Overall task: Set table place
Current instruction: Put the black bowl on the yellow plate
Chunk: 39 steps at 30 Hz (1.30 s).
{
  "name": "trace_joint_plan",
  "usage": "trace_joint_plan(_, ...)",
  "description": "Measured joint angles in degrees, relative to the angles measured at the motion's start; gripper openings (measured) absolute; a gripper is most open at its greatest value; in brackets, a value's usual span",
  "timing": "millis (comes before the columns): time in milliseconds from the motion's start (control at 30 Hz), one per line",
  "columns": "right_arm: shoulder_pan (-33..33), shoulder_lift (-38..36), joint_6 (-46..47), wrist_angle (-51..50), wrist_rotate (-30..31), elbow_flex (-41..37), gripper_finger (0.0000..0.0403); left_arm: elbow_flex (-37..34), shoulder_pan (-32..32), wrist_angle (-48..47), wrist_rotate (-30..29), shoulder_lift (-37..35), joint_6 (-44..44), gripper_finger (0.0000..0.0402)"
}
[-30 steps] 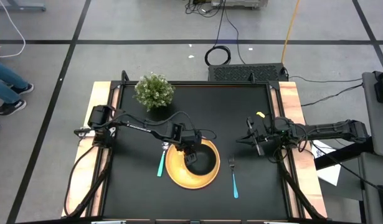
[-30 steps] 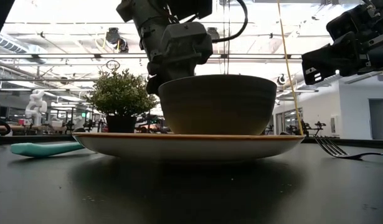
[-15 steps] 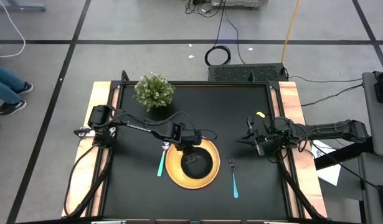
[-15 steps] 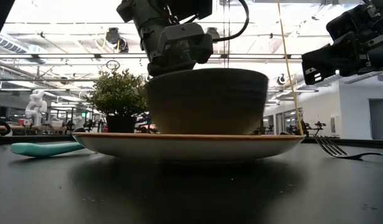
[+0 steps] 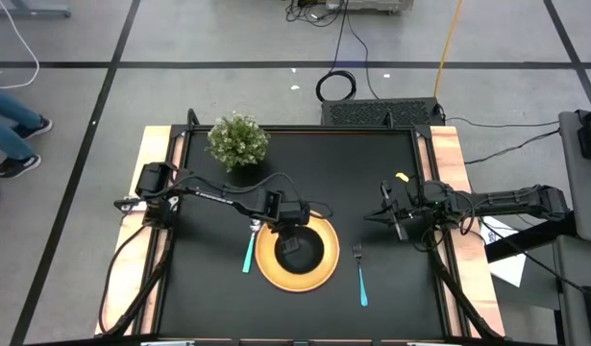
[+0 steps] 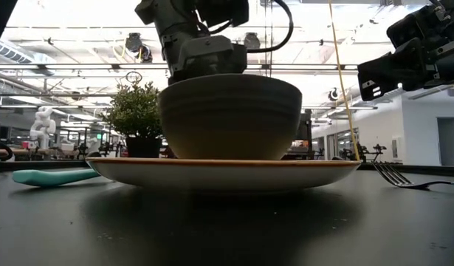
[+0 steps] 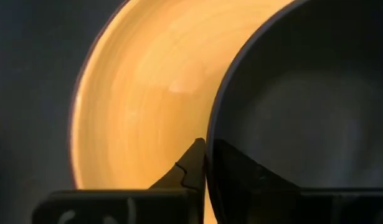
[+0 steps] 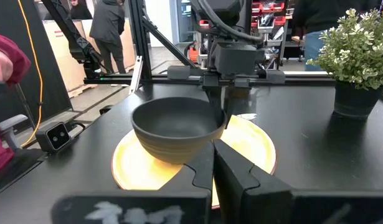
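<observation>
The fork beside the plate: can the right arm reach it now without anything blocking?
Probably yes. The fork lies on bare table right of the yellow plate, nearest the right gripper, which is shut and empty. The left gripper holds the black bowl over the plate, away from that path.

Left arm: reaches from its mount at the left edge of the tabletop (image 5: 372,163) inward toward the centre, wrist angled downward. Left gripper (image 5: 291,240) points down, its 2 fingers (image 7: 190,165) pinched on the rim of the bowl (image 6: 230,118), 1 finger outside the wall and 1 inside. The gripper body stands directly above the bowl's rim in the low view.

Right arm: extends from the right side roughly level, clear of the tabletop surface, forearm stretched inward. Right gripper (image 5: 383,217) faces the centre, its 2 fingers (image 8: 231,171) pressed together with nothing between them.
</observation>
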Motion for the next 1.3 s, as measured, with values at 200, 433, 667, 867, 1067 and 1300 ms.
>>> trace_joint_plan(200, 0.0, 0.0, 0.0, 0.0, 0.0, 0.0, 0.0000, 0.1, 0.0, -1.2, -1.1, -0.2, -0.2, 0.0012)
trace_joint_plan(433, 0.0, 0.0, 0.3, 0.0, 0.0, 0.0, 0.0000, 0.1, 0.0, -2.3, -1.7, -0.2, -0.2, 0.0025)
trace_joint_plan(667, 0.0, 0.0, 1.1, 0.0, 0.0, 0.0, 0.0000, 0.1, 0.0, -3.5, -2.3, -0.2, -0.2, 0.0028)
trace_joint_plan(867, 0.0, 0.0, 1.1, 0.0, 0.0, 0.0, 0.0000, 0.1, -0.1, -3.7, -2.2, -0.3, -0.2, 0.0018)
trace_joint_plan(1067, 0.0, 0.0, 1.1, 0.0, 0.0, 0.0, 0.0000, 0.0, -0.2, -4.4, -3.6, -0.4, -0.2, 0.0043)
trace_joint_plan(1300, 0.0, 0.0, 1.1, 0.0, 0.0, 0.0, 0.0000, -0.1, -0.2, -4.5, -3.9, -0.4, -0.2, 0.0069)
